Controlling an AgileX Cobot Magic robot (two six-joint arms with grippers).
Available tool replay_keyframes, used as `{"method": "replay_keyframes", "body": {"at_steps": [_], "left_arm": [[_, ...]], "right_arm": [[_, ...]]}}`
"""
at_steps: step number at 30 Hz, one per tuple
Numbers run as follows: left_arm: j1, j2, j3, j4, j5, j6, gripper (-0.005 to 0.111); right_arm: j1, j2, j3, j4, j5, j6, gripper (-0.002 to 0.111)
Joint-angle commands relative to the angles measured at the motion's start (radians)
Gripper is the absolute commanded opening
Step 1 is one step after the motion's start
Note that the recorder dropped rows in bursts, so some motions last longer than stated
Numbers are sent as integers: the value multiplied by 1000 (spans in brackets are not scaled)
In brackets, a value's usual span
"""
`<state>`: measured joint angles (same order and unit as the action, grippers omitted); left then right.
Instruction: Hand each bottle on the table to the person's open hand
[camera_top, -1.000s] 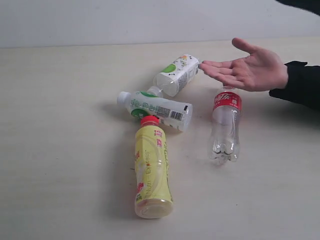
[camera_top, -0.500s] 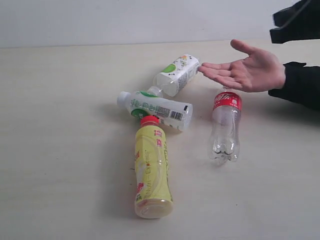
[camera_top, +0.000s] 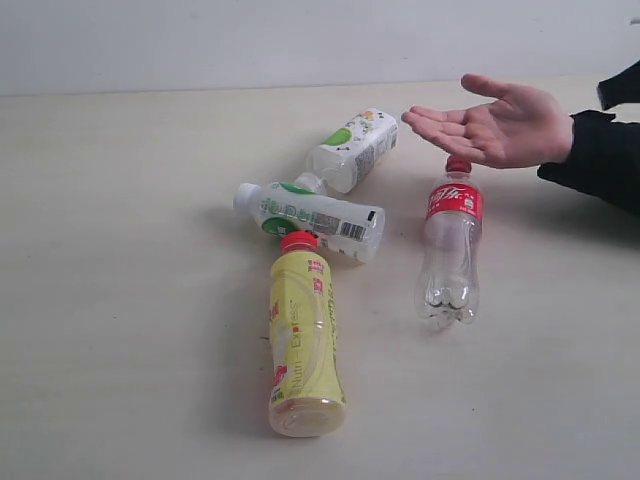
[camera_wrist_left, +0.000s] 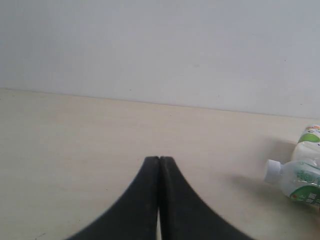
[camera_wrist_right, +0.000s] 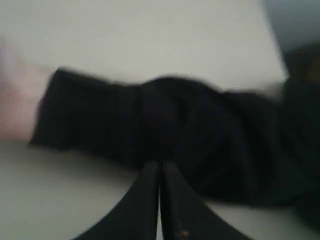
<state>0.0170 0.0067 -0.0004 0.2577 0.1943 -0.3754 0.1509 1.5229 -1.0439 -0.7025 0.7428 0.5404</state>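
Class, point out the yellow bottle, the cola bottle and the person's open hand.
yellow bottle (camera_top: 303, 345), exterior view, middle of its yellow body.
cola bottle (camera_top: 450, 260), exterior view, clear body under the red label.
person's open hand (camera_top: 508, 130), exterior view, on the palm.

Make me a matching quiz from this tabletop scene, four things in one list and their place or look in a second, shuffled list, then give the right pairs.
Column one:
1. yellow bottle
2. cola bottle
3. white-capped bottle
4. open hand

Column two:
A. palm up, at the right of the exterior view
B. lying nearest the exterior camera, red cap pointing away
C. clear, red label, cap toward the open hand
D. lying crosswise, cap pointing left

Pairs: 1-B, 2-C, 3-D, 4-A
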Motion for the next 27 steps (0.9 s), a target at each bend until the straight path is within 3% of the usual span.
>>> {"method": "replay_keyframes", "body": {"at_steps": [1,4,7,14,17,21,27], "left_arm": [[1,-7,0,0,-1,1,0],[1,-7,0,0,-1,1,0],[1,-7,0,0,-1,1,0],[1,-7,0,0,-1,1,0],[1,-7,0,0,-1,1,0],[1,-7,0,0,-1,1,0],[1,-7,0,0,-1,1,0]], "right_arm": [[6,64,-111,575,227,-297,4],[44,81,-94,718,247,-307,8],[109,98,-79,741,205,-301,17],[207,175,-79,731,114,-224,69],[233,215,-79,721,73,-218,84],[233,268,-79,718,-3,-166,93],[233,331,-79,670,-86,-145,95]]}}
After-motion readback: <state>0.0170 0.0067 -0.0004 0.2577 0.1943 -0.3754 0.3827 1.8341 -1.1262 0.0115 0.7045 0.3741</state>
